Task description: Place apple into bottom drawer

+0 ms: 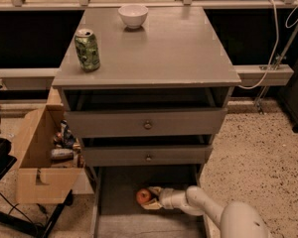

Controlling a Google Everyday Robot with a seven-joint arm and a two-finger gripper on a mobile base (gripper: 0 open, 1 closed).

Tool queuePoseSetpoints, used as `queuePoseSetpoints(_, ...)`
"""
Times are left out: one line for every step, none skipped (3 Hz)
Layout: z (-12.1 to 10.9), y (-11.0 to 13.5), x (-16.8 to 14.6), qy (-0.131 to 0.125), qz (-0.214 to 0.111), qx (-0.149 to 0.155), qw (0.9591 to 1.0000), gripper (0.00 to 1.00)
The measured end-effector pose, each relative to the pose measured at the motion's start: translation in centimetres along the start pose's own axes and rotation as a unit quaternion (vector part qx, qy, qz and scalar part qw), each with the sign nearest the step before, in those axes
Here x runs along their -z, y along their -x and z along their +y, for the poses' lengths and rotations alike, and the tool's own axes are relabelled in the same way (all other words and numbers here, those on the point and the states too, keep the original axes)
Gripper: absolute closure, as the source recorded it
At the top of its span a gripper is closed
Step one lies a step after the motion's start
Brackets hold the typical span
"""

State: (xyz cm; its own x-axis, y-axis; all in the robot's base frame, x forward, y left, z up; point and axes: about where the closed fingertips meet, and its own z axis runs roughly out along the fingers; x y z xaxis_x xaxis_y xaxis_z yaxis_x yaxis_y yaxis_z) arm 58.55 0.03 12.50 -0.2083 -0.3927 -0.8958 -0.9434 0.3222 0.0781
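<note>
The apple point(143, 196), small and red-orange, is low inside the open bottom drawer point(120, 221), near the middle of its grey floor. My gripper point(150, 198) reaches in from the right on a white arm and is opening around the apple, one finger above it and one below. I cannot tell whether the apple touches the drawer floor. The two upper drawers with round knobs overhang the back of the bottom drawer.
A green can point(87, 49) and a white bowl point(133, 15) stand on the cabinet top point(164, 53). An open cardboard box point(37, 162) with clutter sits on the floor left of the cabinet. Speckled floor lies to the right.
</note>
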Motion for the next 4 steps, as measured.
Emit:
queuePoseSetpoints(0.19,0.03,-0.22,0.002,-0.001,0.000,1.0000,0.39)
queuePoseSetpoints(0.44,0.07,-0.50,0.005,-0.001,-0.001,1.0000,0.08)
queuePoseSetpoints(0.53,0.09,-0.61,0.006,-0.001,-0.001,1.0000,0.00)
queuePoseSetpoints(0.64,0.11,-0.23,0.008,-0.007,-0.003,0.9999,0.00)
